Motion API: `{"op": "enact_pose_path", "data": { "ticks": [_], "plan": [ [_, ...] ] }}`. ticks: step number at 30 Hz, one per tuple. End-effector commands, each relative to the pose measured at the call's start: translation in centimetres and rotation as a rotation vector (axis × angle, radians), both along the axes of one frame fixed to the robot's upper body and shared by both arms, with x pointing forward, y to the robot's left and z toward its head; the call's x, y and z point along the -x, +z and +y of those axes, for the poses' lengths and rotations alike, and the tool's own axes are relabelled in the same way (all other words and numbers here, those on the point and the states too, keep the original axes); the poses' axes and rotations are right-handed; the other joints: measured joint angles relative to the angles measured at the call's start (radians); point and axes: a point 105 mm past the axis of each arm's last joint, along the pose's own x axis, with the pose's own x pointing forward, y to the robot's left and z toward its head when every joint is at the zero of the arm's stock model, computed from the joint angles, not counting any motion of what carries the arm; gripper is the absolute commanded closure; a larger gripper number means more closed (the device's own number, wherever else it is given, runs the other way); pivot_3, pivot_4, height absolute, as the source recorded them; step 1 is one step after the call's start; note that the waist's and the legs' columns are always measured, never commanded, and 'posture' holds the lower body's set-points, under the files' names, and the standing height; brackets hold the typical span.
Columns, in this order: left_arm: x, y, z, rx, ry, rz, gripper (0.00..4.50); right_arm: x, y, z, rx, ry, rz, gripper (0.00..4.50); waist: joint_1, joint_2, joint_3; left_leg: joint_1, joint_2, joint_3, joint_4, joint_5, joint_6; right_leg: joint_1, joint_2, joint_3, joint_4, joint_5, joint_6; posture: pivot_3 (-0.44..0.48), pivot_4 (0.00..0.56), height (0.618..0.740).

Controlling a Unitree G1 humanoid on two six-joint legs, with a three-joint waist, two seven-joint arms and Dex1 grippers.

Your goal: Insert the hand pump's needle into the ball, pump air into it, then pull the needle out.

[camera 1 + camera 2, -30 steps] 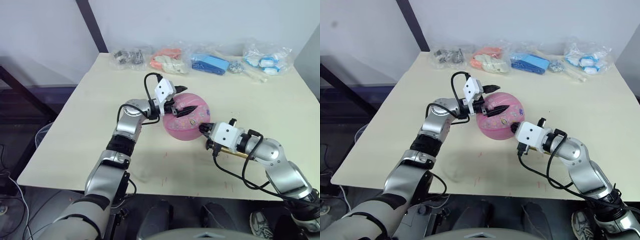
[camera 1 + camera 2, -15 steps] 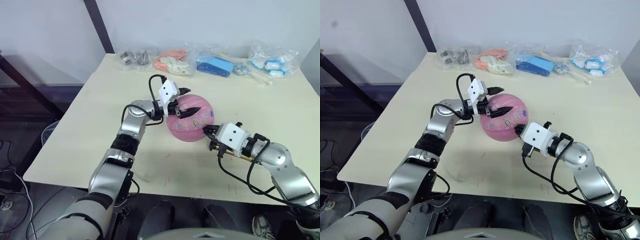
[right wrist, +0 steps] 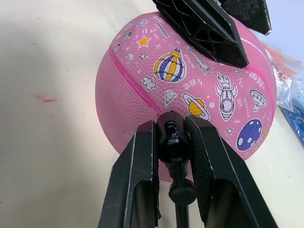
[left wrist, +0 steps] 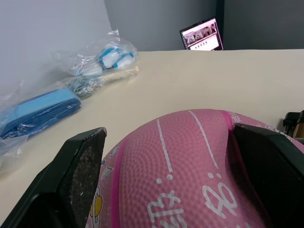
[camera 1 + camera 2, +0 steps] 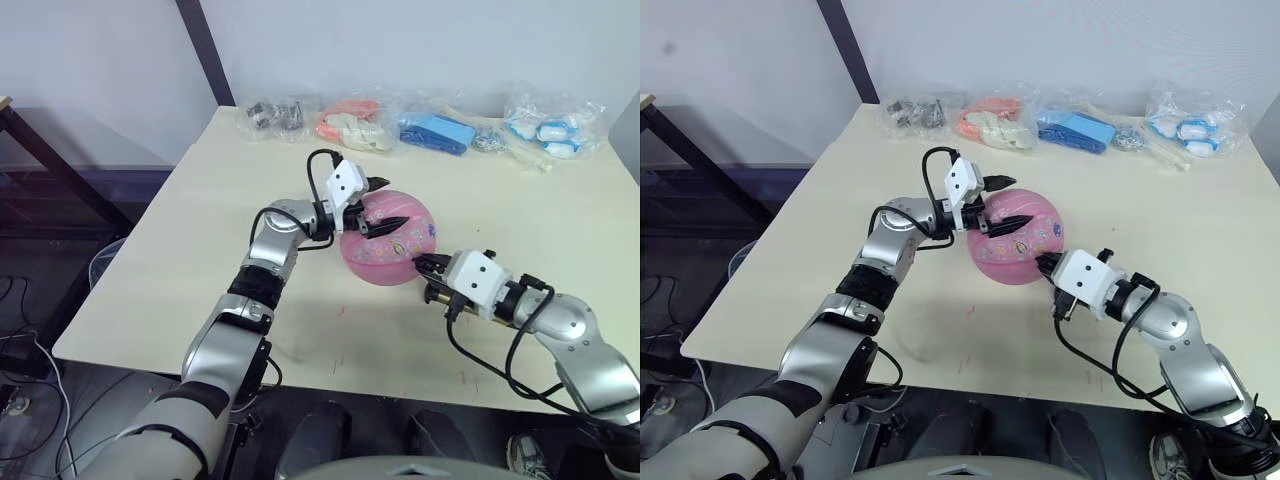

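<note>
The pink ball [image 5: 390, 242] with cartoon prints rests on the cream table [image 5: 200, 230] near its middle. My left gripper [image 5: 392, 202] straddles the ball's top from the left, one black finger [image 4: 78, 175] pressed on each side, shut on the ball. From the right, my right gripper [image 3: 173, 124] is shut on the black fitting [image 3: 172, 140] at the hand pump's tip, and that tip touches the ball's side. The needle pin itself is hidden. A bit of the pump's gold body [image 5: 435, 294] shows under the right gripper [image 5: 428, 266].
Plastic bags line the table's far edge: dark parts [image 5: 275, 113], pink-orange items [image 5: 350, 122], blue items [image 5: 438, 132] and blue-white items [image 5: 555, 130]. A black post [image 5: 205, 50] stands behind the far left corner. A lit screen [image 4: 202, 35] is beyond the table.
The whole picture has shifted, so the camera moved. Both grippers keep their holds and their places against the ball.
</note>
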Motion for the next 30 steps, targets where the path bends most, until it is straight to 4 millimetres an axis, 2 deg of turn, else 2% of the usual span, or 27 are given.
{"op": "enact_pose_path", "data": {
  "ticks": [1,14,28,30],
  "plan": [
    [0.6,-10.9,6.2,-0.224,0.209,0.339,0.0,0.2,3.7,-1.9,0.021,-0.031,-0.153,4.15,0.0,0.0,0.0,0.0,0.0,0.0,0.0,0.0,0.0,0.0,0.0,0.0,0.0,0.0,0.0,0.0,0.15,0.74],
    [0.6,-11.1,6.2,-0.229,0.221,0.343,0.0,0.4,3.8,-3.0,0.044,-0.043,-0.163,4.15,0.0,0.0,0.0,0.0,-0.001,-0.003,0.0,0.0,0.0,0.003,0.0,-0.001,-0.002,-0.001,0.001,0.0,0.15,0.74],
    [0.5,-11.3,6.2,-0.244,0.238,0.34,0.0,0.5,4.4,-2.6,0.089,-0.019,-0.186,4.15,-0.002,0.0,0.0,0.0,-0.001,-0.003,0.0,0.0,0.0,0.003,-0.001,-0.001,-0.002,-0.001,0.001,0.0,0.15,0.74],
    [0.5,-11.4,5.9,-0.242,0.237,0.341,0.0,0.7,4.3,-2.3,0.101,-0.005,-0.186,4.15,-0.021,-0.007,-0.006,0.002,-0.001,-0.003,-0.001,-0.002,0.003,0.003,0.0,0.001,-0.001,-0.001,0.001,0.0,0.15,0.74]
  ]
}}
